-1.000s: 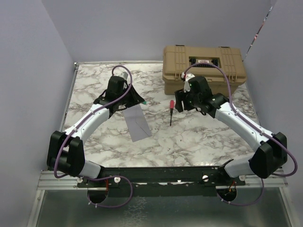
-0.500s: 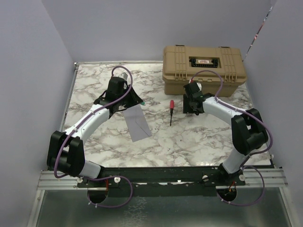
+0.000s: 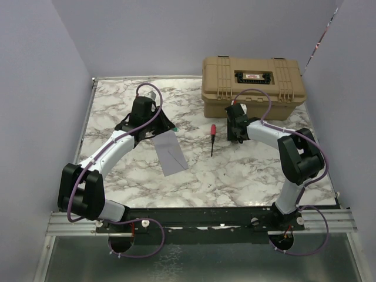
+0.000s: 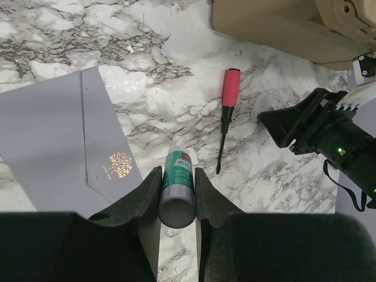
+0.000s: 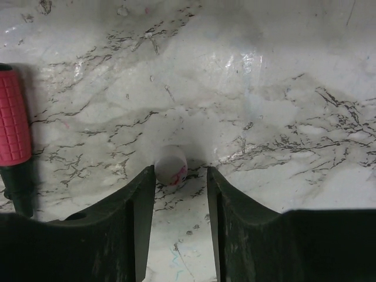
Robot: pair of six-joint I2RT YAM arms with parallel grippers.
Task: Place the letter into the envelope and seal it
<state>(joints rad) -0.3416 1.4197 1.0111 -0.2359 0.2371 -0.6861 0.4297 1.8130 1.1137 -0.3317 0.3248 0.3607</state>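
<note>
The grey envelope lies flat on the marble table; the left wrist view shows it with a gold tree emblem. No tan letter shows in any view. My left gripper hovers at the envelope's far right corner, shut on a green-labelled glue stick that points away from the camera. My right gripper stands open, low over the table in front of the tan case. A small white cap with a pink mark lies at the tip of its left finger.
A red-handled screwdriver lies between the two grippers, just left of the right one. The big tan hard case stands at the back right, closed. Purple walls close in the table on three sides.
The right arm has folded in, and its gripper came down to the table right of the screwdriver, around the white cap. The left gripper with the glue stick has barely moved.
</note>
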